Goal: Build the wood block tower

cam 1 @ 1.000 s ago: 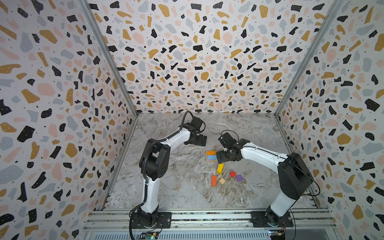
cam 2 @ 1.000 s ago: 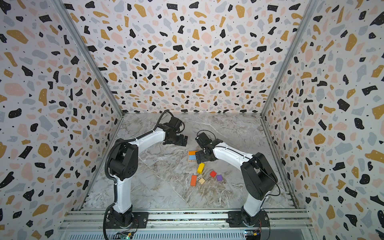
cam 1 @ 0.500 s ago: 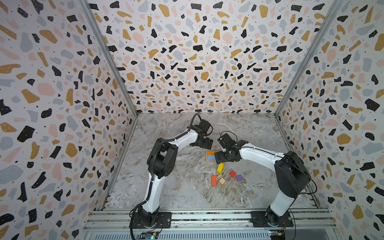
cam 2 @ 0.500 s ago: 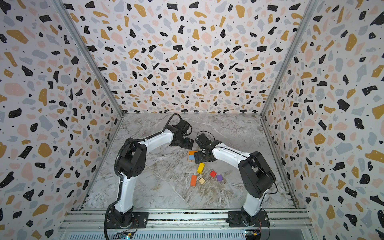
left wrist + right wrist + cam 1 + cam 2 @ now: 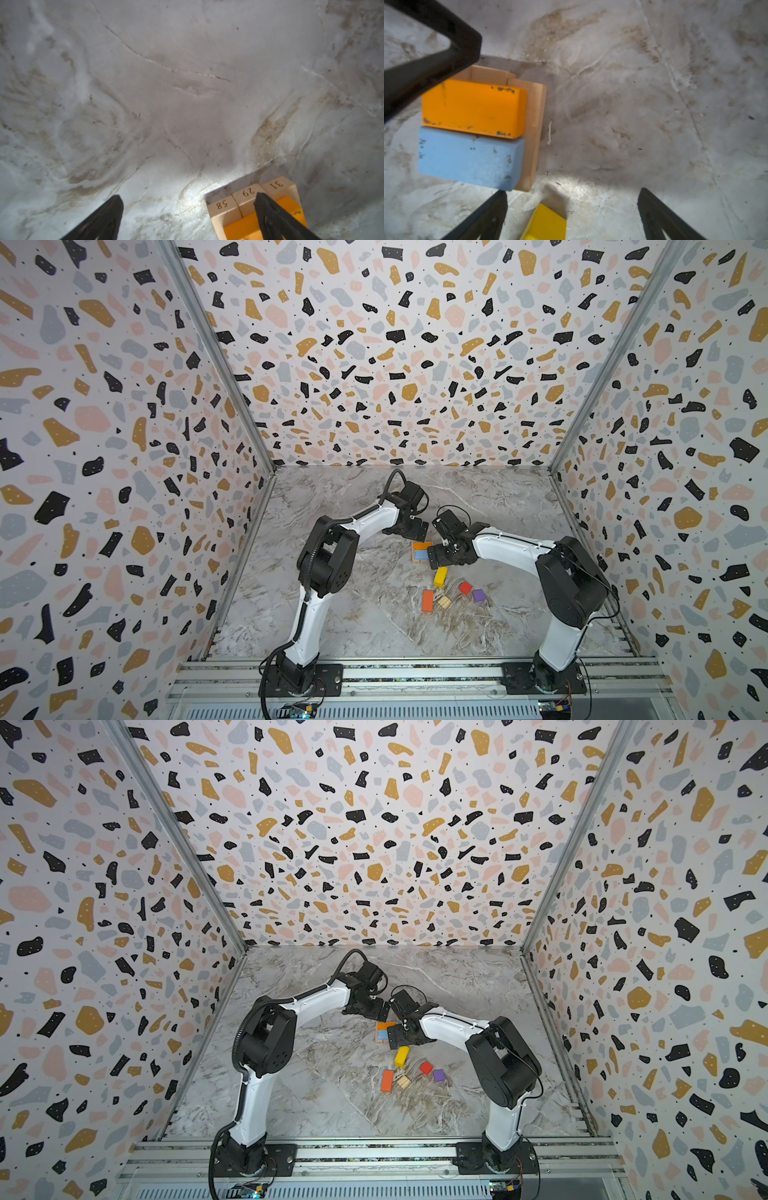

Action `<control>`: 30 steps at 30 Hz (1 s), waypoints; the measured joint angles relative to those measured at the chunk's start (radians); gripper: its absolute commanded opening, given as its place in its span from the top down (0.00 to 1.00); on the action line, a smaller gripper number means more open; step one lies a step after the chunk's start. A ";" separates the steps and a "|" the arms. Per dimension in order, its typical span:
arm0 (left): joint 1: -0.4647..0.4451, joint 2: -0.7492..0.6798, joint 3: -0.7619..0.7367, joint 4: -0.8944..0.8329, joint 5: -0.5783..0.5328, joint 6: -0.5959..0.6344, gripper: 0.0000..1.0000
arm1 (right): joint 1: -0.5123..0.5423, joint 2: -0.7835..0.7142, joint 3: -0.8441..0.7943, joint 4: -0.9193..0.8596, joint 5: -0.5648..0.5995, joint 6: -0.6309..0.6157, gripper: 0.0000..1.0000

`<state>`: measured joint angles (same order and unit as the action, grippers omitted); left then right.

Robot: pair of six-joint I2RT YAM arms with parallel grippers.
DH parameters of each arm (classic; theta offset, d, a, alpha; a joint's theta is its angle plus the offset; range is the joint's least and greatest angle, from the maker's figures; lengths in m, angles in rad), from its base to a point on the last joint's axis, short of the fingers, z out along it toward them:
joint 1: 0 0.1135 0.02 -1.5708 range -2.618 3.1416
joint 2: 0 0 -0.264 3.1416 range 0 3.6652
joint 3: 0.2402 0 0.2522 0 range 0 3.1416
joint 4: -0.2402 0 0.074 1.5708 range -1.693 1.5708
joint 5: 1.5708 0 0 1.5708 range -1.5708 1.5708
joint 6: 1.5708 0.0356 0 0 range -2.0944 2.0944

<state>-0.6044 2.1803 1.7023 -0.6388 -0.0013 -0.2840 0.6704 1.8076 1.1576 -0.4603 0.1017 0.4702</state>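
Observation:
The tower [image 5: 420, 551] is a low pile at mid-table: tan blocks [image 5: 245, 194] numbered 58, 29 and 31 as its base, with an orange oblong [image 5: 473, 106] and a blue oblong [image 5: 467, 158] side by side on top. My left gripper [image 5: 417, 531] hangs open just behind it, one fingertip [image 5: 261, 202] over the tan base. My right gripper [image 5: 435, 558] is open at the tower's right side. A yellow oblong [image 5: 546, 222] lies on the table between its fingers, ungripped.
Loose blocks lie in front of the tower: an orange oblong [image 5: 427, 600], a tan cube [image 5: 444, 601], a red cube [image 5: 465, 587] and a purple cube [image 5: 478, 595]. The left gripper's finger [image 5: 436, 52] crosses the right wrist view above the tower.
My left gripper has moved a little and still sits at the tower's far side. The right gripper has hardly moved. Both stay open.

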 measured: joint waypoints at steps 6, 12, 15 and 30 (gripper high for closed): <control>-0.002 0.003 0.000 0.000 0.003 0.000 0.00 | 0.000 0.001 0.000 0.005 0.000 0.002 0.01; -0.003 0.003 0.000 0.000 0.003 0.000 0.00 | 0.000 0.001 0.000 0.008 0.000 0.004 0.01; -0.005 0.004 0.000 0.000 0.003 0.000 0.00 | 0.000 0.001 0.000 0.009 0.000 0.004 0.01; -0.009 0.008 0.017 -0.005 0.004 0.000 0.00 | 0.000 0.004 0.005 0.009 0.000 0.004 0.01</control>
<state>-0.6132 2.1887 1.7191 -0.6441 0.0025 -0.2840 0.6704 1.8114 1.1622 -0.4515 0.1017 0.4744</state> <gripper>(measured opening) 0.998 0.990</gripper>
